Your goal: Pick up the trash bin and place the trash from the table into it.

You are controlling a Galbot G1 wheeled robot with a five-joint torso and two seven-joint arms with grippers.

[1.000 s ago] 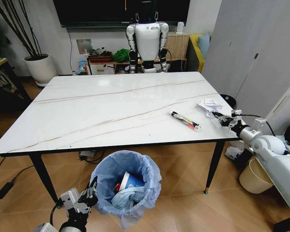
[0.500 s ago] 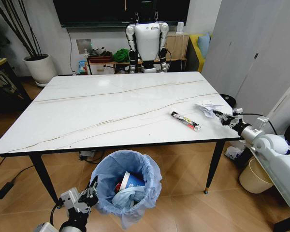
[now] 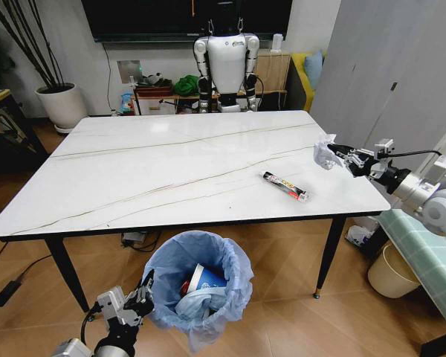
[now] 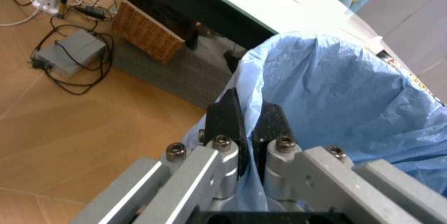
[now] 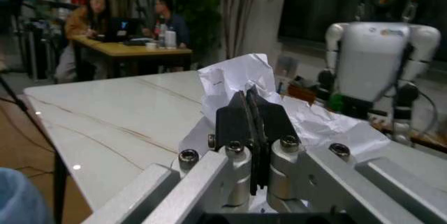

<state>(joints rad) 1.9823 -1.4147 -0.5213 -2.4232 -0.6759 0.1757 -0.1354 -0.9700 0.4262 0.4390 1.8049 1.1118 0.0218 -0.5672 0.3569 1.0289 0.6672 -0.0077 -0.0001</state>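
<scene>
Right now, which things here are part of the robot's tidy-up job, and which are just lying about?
Part of the job:
bin, gripped by left gripper
paper, held in right gripper
wrapper
table

Just lying about:
plant pot
other robot
beige bucket

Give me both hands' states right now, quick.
Left hand: shut on the trash bin's bag rim.
Right hand: shut on the crumpled white paper, above the table.
</scene>
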